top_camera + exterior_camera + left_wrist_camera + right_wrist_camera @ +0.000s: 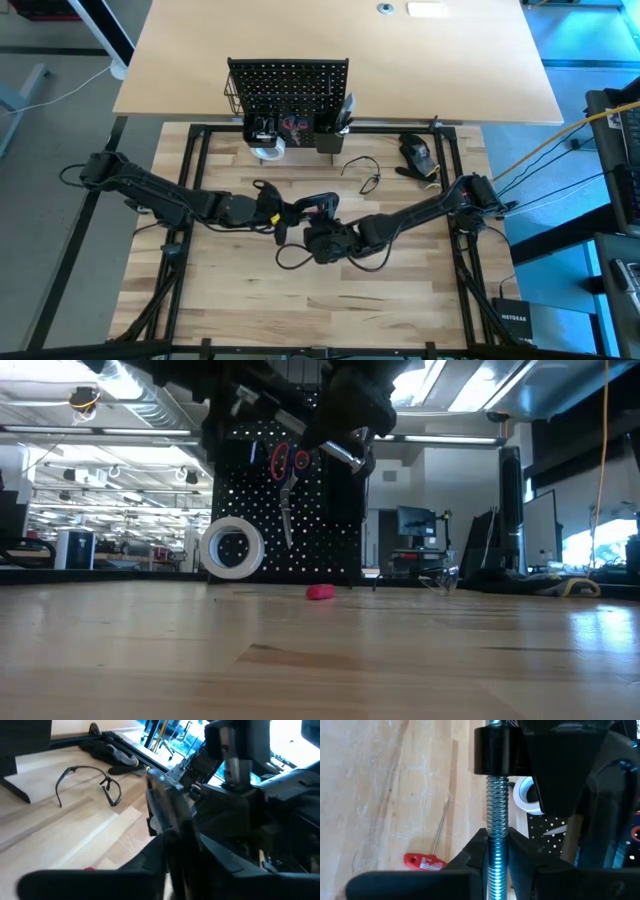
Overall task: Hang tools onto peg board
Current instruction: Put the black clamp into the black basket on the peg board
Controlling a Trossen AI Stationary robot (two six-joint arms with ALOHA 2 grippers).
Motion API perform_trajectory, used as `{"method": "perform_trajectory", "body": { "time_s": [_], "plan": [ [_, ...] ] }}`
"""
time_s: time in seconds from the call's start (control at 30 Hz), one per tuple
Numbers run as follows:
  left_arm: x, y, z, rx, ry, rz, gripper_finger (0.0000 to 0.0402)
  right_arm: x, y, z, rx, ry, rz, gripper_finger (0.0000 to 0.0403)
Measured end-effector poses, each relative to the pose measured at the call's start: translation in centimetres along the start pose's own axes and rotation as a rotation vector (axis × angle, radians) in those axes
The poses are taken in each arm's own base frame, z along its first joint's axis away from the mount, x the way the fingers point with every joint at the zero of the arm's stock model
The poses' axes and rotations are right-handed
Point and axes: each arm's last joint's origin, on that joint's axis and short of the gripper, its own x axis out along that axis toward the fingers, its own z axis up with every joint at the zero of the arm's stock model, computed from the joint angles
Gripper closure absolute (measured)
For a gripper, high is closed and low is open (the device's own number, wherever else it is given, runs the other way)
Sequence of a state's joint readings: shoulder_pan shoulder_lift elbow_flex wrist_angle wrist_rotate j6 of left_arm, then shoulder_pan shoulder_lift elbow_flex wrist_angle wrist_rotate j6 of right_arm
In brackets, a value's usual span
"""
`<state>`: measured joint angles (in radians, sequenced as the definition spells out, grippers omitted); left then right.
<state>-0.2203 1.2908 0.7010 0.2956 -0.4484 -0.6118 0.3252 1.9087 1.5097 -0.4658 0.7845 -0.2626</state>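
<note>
The right hand (pixel 496 862) is clamped on the C-clamp's (pixel 496 820) threaded screw (left hand's (pixel 283 212) grip unclear).

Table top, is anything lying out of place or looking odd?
A red-handled hex key lies loose on the table, unhung, and safety glasses sit before the peg board. Mid-table, the right gripper grips the screw of the C-clamp, the left gripper beside it. Nothing looks spilled or broken.
</note>
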Motion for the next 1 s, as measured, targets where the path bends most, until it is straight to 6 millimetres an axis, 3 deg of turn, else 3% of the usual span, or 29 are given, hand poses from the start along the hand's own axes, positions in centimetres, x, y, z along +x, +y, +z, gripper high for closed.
{"method": "perform_trajectory", "body": {
  "time_s": [0.07, 0.33, 0.5, 0.7, 0.87, 1.0],
  "plan": [
    [0.0, 0.0, 0.1, 0.025, -0.006, -0.003, 0.0347, 0.0, 0.0, 0.0, 0.005, -0.005, 0.009, 0.0335],
    [-0.4, 0.1, 0.4, 0.116, -0.031, 0.032, 0.0349, -1.1, 0.3, 0.3, 0.02, -0.026, 0.046, 0.0297],
    [-1.9, -0.7, 1.0, 0.19, -0.047, -0.022, 0.0349, -5.2, -0.4, 0.6, 0.067, -0.084, 0.078, 0.0283],
    [-4.3, -2.1, 1.1, 0.299, -0.039, -0.116, 0.0349, -10.4, -3.4, -0.3, 0.231, -0.119, 0.175, 0.0245],
    [-5.7, -3.3, 0.8, 0.353, -0.042, -0.196, 0.0349, -13.2, -6.0, -1.6, 0.337, -0.129, 0.339, 0.0196],
    [-6.3, -4.0, 0.2, 0.41, -0.029, -0.238, 0.0349, -14.6, -7.6, -2.3, 0.383, -0.169, 0.328, 0.0175]
  ]
}}
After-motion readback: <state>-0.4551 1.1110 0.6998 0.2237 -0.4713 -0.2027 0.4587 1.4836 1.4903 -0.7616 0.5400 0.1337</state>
